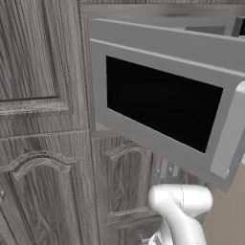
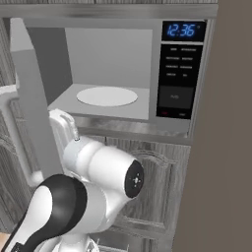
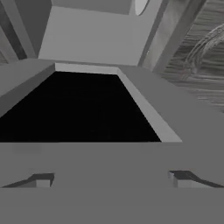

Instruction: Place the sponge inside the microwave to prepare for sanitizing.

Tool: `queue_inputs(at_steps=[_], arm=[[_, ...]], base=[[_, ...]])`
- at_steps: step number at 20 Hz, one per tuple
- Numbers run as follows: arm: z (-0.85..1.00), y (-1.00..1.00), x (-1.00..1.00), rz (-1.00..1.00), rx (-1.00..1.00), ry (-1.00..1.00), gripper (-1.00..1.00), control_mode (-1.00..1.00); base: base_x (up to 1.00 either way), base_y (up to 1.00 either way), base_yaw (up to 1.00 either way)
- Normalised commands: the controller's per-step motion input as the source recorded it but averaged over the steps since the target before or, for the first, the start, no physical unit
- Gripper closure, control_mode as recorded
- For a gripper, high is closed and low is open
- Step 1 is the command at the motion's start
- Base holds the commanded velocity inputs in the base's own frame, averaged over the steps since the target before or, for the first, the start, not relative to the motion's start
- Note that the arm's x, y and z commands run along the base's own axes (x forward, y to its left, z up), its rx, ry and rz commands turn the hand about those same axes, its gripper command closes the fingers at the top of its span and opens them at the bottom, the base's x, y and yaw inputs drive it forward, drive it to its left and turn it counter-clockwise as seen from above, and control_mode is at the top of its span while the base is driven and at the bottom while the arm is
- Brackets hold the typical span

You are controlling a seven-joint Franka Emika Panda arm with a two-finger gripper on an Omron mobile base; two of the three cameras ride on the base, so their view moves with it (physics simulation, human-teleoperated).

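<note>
hand view shows the gripper [image 3: 111, 181] with tips spread wide, holding nothing, right at the black window of the microwave door [image 3: 74, 107]. right base view: microwave [image 2: 123, 69] stands open, white plate [image 2: 107, 96] inside.

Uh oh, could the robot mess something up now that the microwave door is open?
Possibly. The grey microwave's black-windowed door stands swung open, close to the white arm, so the arm might bump it and knock it partly closed. The gripper sits right at the door with its jaws open and empty, so it could scrape the window as it pulls away. Nothing lies on the white round plate inside yet, so the sponge must still be fetched.
</note>
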Motion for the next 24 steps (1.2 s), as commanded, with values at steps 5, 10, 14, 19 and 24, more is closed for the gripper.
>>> queue_inputs(at_steps=[5, 10, 14, 19, 24], arm=[[0.0, 0.39, -0.32, 0.07, 0.0, 0.0, -1.0, -1.0], [0.0, 0.4, -0.36, 0.05, 0.0, 0.0, -1.0, -1.0], [0.0, 0.43, -0.3, 0.04, 0.0, 0.0, -1.0, -1.0], [0.0, 0.45, -0.13, 0.05, 0.0, 0.0, -1.0, -1.0], [0.0, 0.46, 0.0, 0.05, 0.0, 0.0, -1.0, -1.0]], base=[[0.0, 0.0, 0.0], [0.0, 0.0, 0.0], [0.0, 0.0, 0.0], [0.0, 0.0, 0.0], [0.0, 0.0, 0.0]])
